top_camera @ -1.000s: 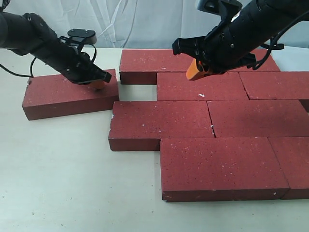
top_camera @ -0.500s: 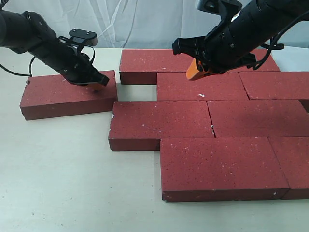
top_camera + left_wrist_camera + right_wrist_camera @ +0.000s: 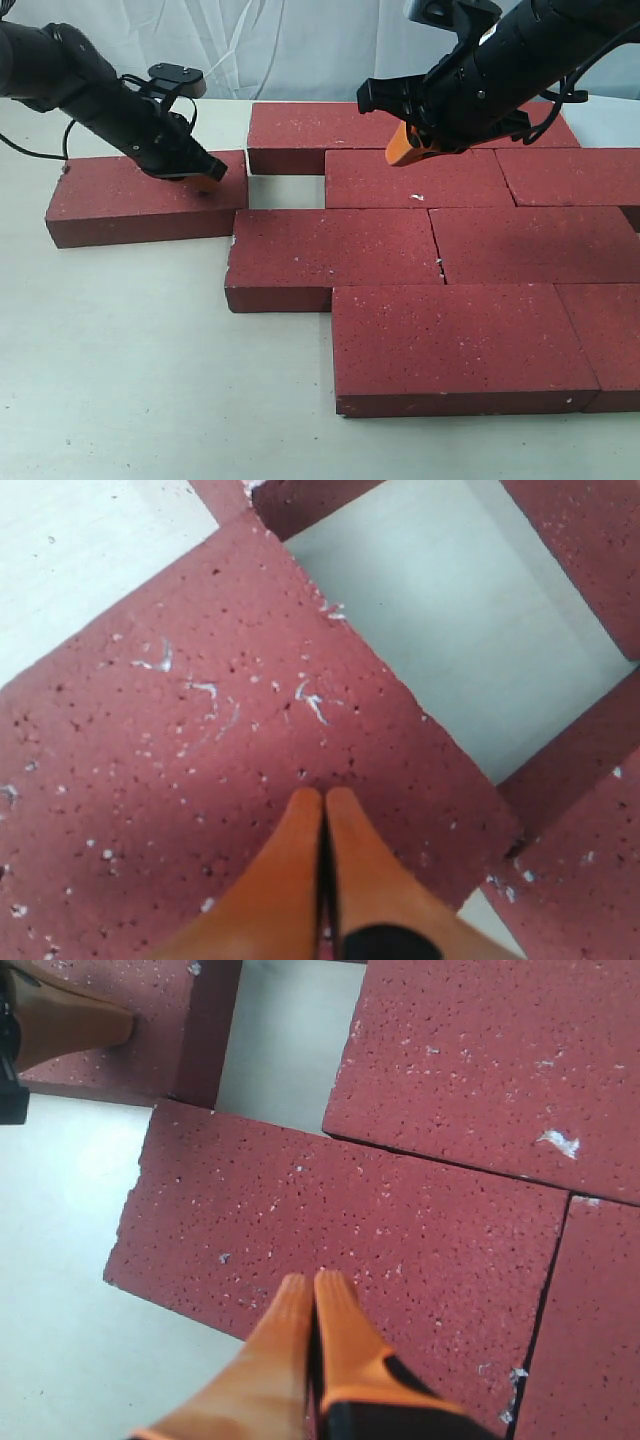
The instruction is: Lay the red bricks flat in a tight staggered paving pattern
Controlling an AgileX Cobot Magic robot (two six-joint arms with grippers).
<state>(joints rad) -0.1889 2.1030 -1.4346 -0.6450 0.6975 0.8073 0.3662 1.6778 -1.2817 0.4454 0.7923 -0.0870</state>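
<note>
Red bricks lie paved on the counter, one stray brick just left: heavy, stiff, grainy, best pushed from its top, where the closed left end effector rests; right end effector closed above.

Exterior: raised in front of the table, tilted down across the red bricks toward the backdrop. Left wrist: very near, down past the left gripper onto 1 loose brick. Right wrist: higher, over the right gripper — shared by all 3, the bare gap beside that brick.

Left claw, right claw: both closed.
</note>
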